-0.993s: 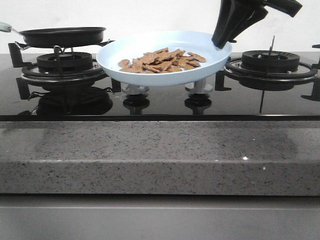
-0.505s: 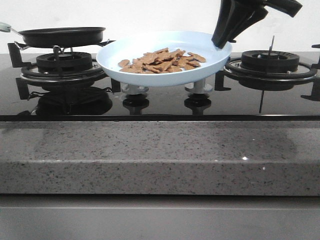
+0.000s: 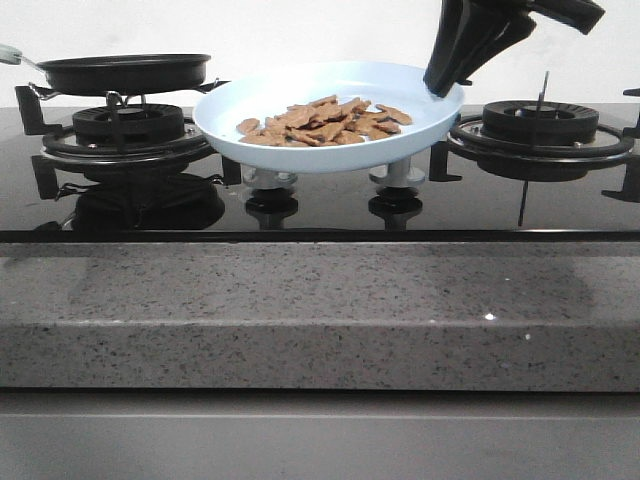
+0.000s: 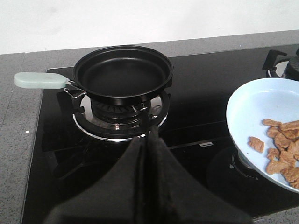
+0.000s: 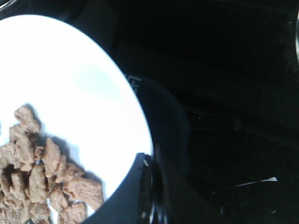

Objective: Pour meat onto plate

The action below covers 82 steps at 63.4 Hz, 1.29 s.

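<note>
The pale-blue plate hangs just above the stove's middle, over the knobs. The meat lies in it as a loose pile of tan strips. My right gripper comes down from the upper right and is shut on the plate's right rim. In the right wrist view the gripper pinches the rim of the plate, with the meat beside it. My left gripper is shut and empty, in front of the left burner. The plate and meat show at that view's side.
An empty black frying pan with a pale-green handle sits on the left burner. The right burner is bare. Two knobs stand under the plate. A speckled stone counter edge runs along the front.
</note>
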Tool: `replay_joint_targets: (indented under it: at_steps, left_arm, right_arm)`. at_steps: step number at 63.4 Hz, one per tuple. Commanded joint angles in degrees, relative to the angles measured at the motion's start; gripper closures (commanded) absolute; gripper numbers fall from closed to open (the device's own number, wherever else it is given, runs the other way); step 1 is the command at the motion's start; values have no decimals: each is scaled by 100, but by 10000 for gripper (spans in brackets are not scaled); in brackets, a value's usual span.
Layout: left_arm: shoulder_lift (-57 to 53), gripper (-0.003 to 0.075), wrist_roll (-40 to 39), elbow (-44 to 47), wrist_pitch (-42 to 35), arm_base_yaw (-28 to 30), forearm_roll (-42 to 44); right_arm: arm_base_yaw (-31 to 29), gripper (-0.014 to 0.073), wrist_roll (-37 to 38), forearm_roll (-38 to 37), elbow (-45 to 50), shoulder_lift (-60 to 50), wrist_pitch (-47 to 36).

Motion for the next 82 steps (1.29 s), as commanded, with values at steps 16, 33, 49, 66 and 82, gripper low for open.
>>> replay_joint_targets:
  at_steps: [16,33,49,66,82]
  left_arm:
    - [-14,741,-48,-156,-518,-62,-2]
    - [-14,741,-48,-156,-518,-62,-2]
    - [-14,741,-48,-156,-518,-62,-2]
    - [-14,741,-48,-156,-518,-62,-2]
    - [-14,741,-48,-156,-518,-62,-2]
  right_arm:
    - [-38,663,-42,382,-419,-264,-303]
    - [-50,663,25,382,-1448,236,-84]
    - [-385,663,157,597,-2497,1056,99]
    - [-709,663,168,781,-2950,1779,259]
    - [-720,663,168,776,-2954,2028,313]
